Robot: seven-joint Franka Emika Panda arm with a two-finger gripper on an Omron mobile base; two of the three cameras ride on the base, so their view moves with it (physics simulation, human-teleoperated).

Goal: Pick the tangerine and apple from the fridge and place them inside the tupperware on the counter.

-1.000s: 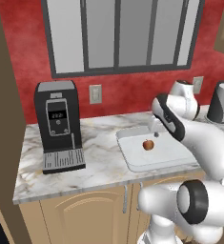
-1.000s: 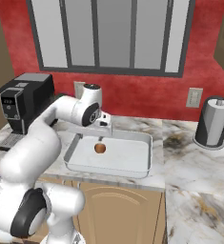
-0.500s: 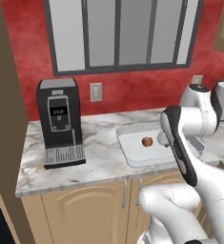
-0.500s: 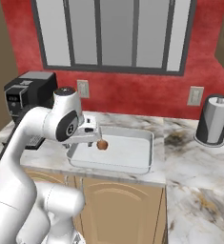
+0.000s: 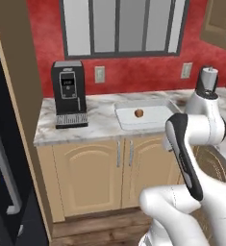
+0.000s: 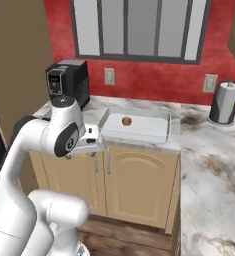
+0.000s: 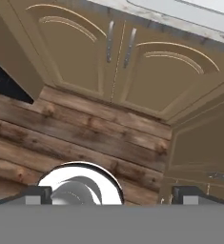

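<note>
The fridge (image 5: pixel 4 158) stands as a dark mass left of the counter (image 5: pixel 97 122), its grey bar handle showing low at the edge of the left base view; its inside is not visible, so I cannot say where the tangerine sits. The counter carries, from its left end, a black coffee machine (image 5: pixel 69 93), then the tupperware (image 5: pixel 145 117) near its middle, then a paper-towel roll (image 6: pixel 224 102) on the far right stretch. Below the counter are beige cabinet doors (image 7: pixel 118 62) and a wooden floor (image 7: pixel 75 143).

The arm is folded low in front of the counter, its hand pointing down at the doors and floor. The gripper (image 7: pixel 111 193) holds nothing; its two tips stand wide apart at the bottom of the hand view, so it is spread and free.

The apple (image 6: pixel 126 121), a small reddish ball, lies inside the tupperware, toward its left half, apart from the rim.

By my reading, one fruit is delivered and the robot is between fetches. The next move calls for turning the base toward the fridge left of the counter, raising the hand to shelf height, and finding the tangerine before closing on it.
</note>
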